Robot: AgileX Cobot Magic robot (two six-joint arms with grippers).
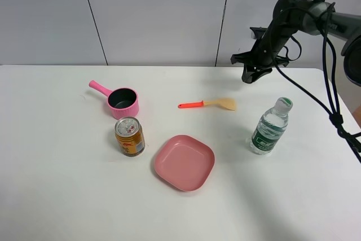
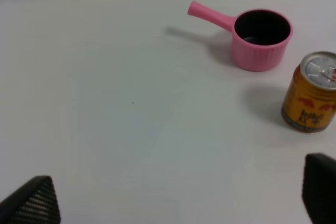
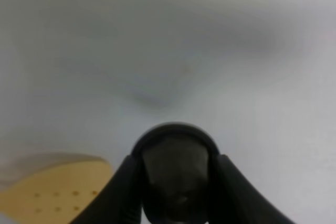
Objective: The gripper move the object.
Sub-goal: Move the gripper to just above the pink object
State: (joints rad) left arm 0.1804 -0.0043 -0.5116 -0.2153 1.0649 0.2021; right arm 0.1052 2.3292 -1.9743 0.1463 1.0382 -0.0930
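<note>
My right gripper [image 1: 252,74] hangs in the air above the back right of the table, beyond the spatula head. In the right wrist view the right gripper [image 3: 177,188] is shut and empty, with nothing held between the two black fingers. This is too small to make out in the exterior view. My left gripper [image 2: 176,199] is open and empty, with only its two fingertips showing, wide apart over bare table. It is out of the exterior view.
A pink saucepan [image 1: 123,101] and a gold can [image 1: 130,136] stand left of centre; both also show in the left wrist view: the saucepan [image 2: 261,38], the can [image 2: 311,98]. A pink plate [image 1: 185,162], an orange-handled spatula [image 1: 207,104] and a water bottle [image 1: 270,127] lie further right.
</note>
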